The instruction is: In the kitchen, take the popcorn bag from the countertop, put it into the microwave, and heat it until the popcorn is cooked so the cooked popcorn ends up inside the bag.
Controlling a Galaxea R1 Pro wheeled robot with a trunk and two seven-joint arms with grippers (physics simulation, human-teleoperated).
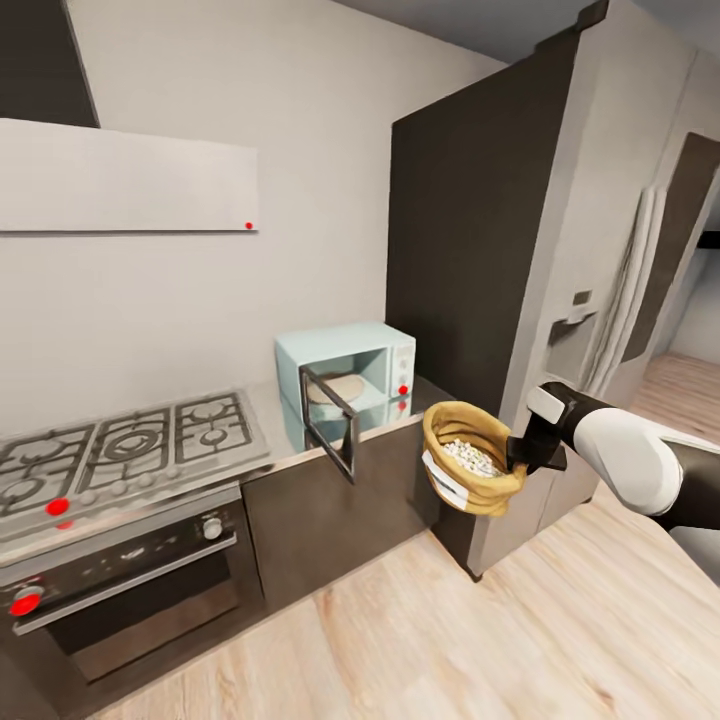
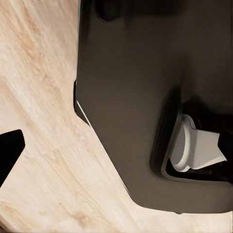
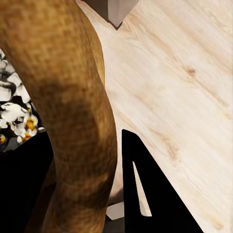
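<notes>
The popcorn bag, a tan sack with a rolled rim and white label, hangs in the air off the countertop's right end, above the floor. My right gripper is shut on its rim from the right. Whitish popcorn fills the bag. The right wrist view shows the rim, the popcorn and two dark fingers up close. The mint-blue microwave stands on the countertop with its door swung open and a red light on. A dark left fingertip shows over the floor; its state is unclear.
A gas hob and black oven lie left of the microwave, under a white hood. A tall dark cabinet and a fridge rise behind the bag. Wood floor spreads in front. My dark base shows in the left wrist view.
</notes>
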